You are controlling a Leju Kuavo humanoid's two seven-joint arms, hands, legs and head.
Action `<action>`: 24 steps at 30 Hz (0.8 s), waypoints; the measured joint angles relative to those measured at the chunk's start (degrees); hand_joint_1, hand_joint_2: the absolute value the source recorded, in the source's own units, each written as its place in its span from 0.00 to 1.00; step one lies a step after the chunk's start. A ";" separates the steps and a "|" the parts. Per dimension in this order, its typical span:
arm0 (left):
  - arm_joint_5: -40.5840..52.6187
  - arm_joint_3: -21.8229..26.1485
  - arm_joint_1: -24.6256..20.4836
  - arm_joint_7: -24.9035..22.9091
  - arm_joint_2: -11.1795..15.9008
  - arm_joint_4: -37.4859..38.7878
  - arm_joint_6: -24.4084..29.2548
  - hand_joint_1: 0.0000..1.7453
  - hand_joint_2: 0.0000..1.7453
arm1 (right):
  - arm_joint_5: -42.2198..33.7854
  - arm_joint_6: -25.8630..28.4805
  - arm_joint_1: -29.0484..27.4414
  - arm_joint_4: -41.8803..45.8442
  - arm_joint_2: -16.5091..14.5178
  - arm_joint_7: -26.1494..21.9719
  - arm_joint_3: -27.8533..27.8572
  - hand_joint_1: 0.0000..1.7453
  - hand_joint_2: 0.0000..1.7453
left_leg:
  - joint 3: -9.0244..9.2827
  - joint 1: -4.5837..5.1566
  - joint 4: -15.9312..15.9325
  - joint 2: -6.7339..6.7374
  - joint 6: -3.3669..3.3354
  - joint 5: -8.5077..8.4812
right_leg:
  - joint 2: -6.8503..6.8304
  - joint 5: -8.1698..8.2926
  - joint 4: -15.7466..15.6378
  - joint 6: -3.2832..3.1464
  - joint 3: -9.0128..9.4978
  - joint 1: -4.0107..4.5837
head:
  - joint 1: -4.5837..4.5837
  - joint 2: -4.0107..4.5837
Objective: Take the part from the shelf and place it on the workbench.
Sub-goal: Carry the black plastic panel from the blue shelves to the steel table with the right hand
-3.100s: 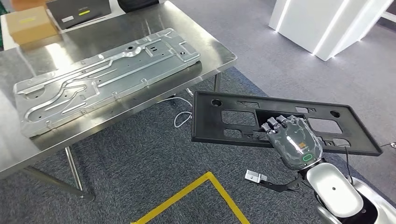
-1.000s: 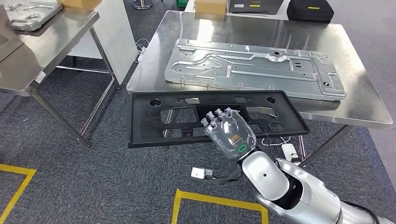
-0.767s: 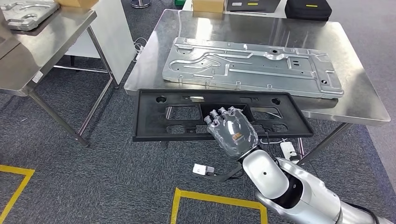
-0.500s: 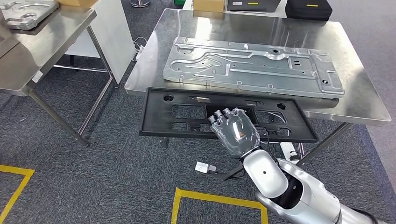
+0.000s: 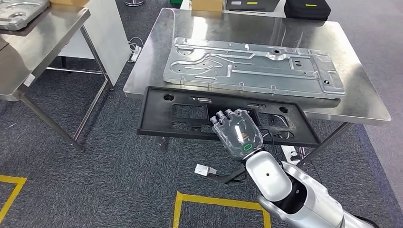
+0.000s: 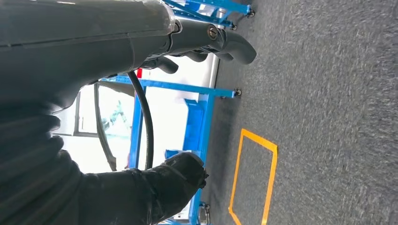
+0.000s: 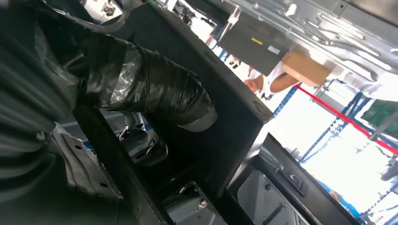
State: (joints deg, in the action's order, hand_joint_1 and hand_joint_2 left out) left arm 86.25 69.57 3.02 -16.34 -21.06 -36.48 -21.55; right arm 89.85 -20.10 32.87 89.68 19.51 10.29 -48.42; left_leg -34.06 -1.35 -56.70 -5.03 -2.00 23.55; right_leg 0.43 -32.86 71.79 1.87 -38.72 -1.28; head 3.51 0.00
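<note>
black part (image 5: 190,114) held flat, right hand (image 5: 237,133) fingers (image 5: 223,115) through its cutout

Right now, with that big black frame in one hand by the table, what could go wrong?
The right hand grips the long black frame alone, near its middle, so it might tip or slip. The metal plate already covers much of the workbench, leaving a narrow bare strip at the near edge; the frame could knock the plate or end up overhanging.

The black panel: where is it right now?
In the head view, the black panel is held by the right hand at the workbench's near edge, beside the metal plate.
</note>
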 joint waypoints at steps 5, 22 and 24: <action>0.00 0.00 0.00 -0.15 0.00 0.29 0.00 0.00 1.00 | 0.00 0.38 -0.21 -0.01 -0.17 -0.10 0.40 1.00 1.00 | -0.08 0.16 -1.30 -0.09 1.55 1.16 | 0.60 5.36 -12.77 -0.82 6.17 0.21 | 0.03 0.00; 0.00 0.00 0.03 0.08 0.37 0.40 -0.66 0.00 1.00 | 0.00 1.12 -0.07 -1.01 -0.31 0.05 1.21 1.00 1.00 | -0.38 1.49 -0.62 5.21 -0.29 0.58 | -2.60 3.66 -13.41 -1.84 10.62 0.95 | 0.20 -0.01; 0.00 0.00 0.17 0.04 0.34 0.40 -0.64 0.00 1.00 | 0.00 1.36 -0.04 -1.22 -0.29 0.04 1.36 1.00 1.00 | 1.02 1.24 0.56 4.91 -0.78 0.42 | -2.04 3.32 -11.69 -1.31 10.30 0.77 | 0.16 -0.01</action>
State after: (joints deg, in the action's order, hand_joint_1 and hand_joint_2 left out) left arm 86.25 69.57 3.19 -16.30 -20.71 -36.09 -22.20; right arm 89.85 -18.74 32.83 88.46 19.22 10.34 -47.06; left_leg -33.04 -0.11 -56.14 -0.12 -2.78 23.97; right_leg -1.61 -29.54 60.10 0.57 -28.42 -0.51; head 3.67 -0.01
